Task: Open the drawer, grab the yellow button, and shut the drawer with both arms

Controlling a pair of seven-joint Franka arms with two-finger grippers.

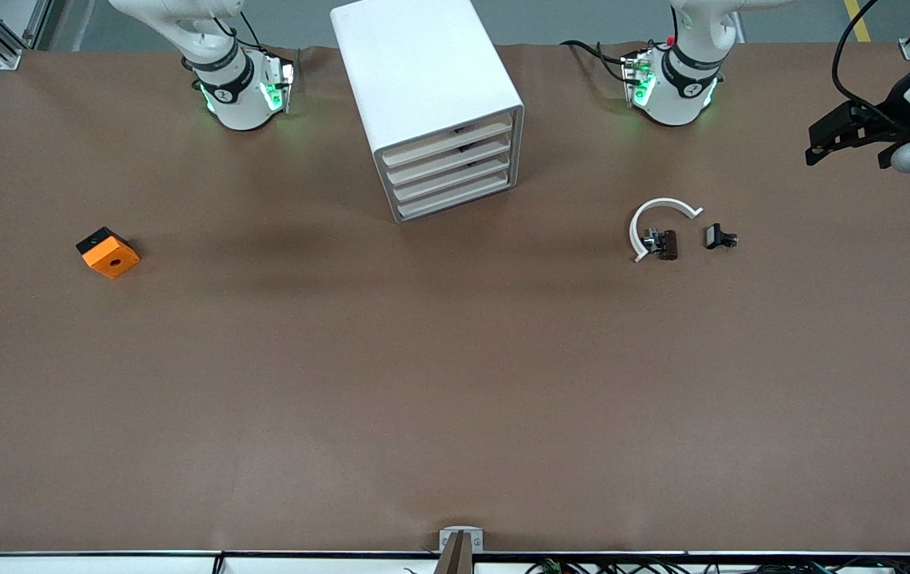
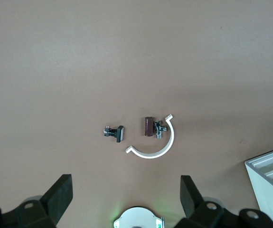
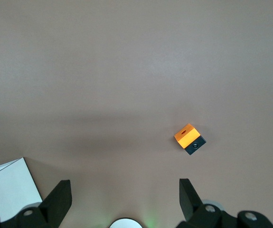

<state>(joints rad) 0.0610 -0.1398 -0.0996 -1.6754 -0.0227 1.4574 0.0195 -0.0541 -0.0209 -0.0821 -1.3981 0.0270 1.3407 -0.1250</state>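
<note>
The white cabinet (image 1: 431,96) stands between the two arm bases, and its four pale drawer fronts (image 1: 451,167) are all pushed in. A corner of it shows in the left wrist view (image 2: 269,185) and in the right wrist view (image 3: 8,190). The button is hidden. My left gripper (image 2: 125,190) is open and empty, high over the table near the left arm's base. My right gripper (image 3: 125,192) is open and empty, high over the table near the right arm's base.
An orange square block (image 1: 108,253) with a black hole lies toward the right arm's end; it also shows in the right wrist view (image 3: 189,138). A white arc (image 1: 662,209) and two small dark clips (image 1: 719,237) lie toward the left arm's end.
</note>
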